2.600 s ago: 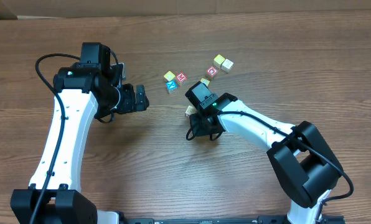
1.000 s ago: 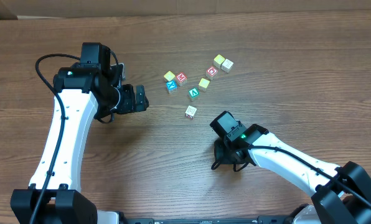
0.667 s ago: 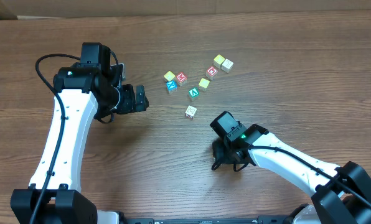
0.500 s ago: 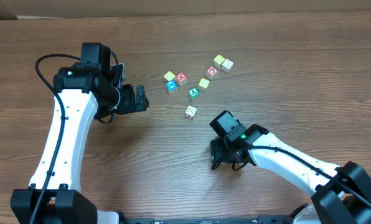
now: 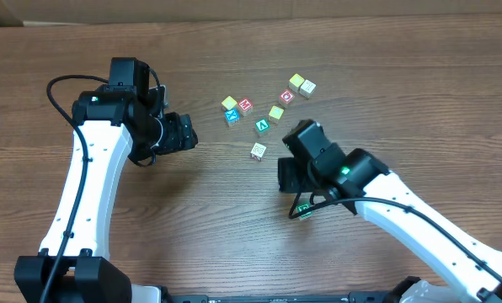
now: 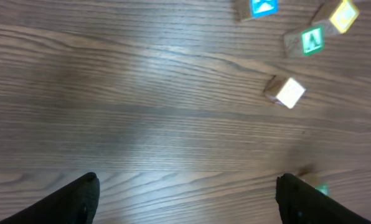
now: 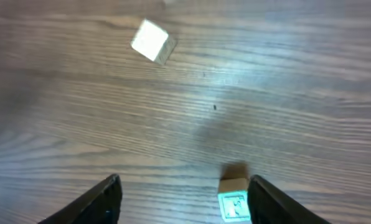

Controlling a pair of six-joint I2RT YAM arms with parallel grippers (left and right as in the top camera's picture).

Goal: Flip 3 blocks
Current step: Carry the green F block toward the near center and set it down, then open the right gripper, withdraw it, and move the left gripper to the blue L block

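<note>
A green-and-white block lies alone on the table below my right gripper. In the right wrist view this block rests on the wood between the open fingers, close to the right finger, and my right gripper holds nothing. The whitish block with red print sits just up-left of it, also visible in the right wrist view. The green "A" block stands in the cluster beyond. My left gripper is open and empty, well left of the blocks.
Other cubes lie in a loose cluster: yellow, red "M", blue, yellow-green, red "O", yellow and cream. Bare wood table surrounds them.
My right gripper opened, rose and moved up-left toward the cluster, leaving the green-and-white block on the table where it had been. The left arm stayed in place.
</note>
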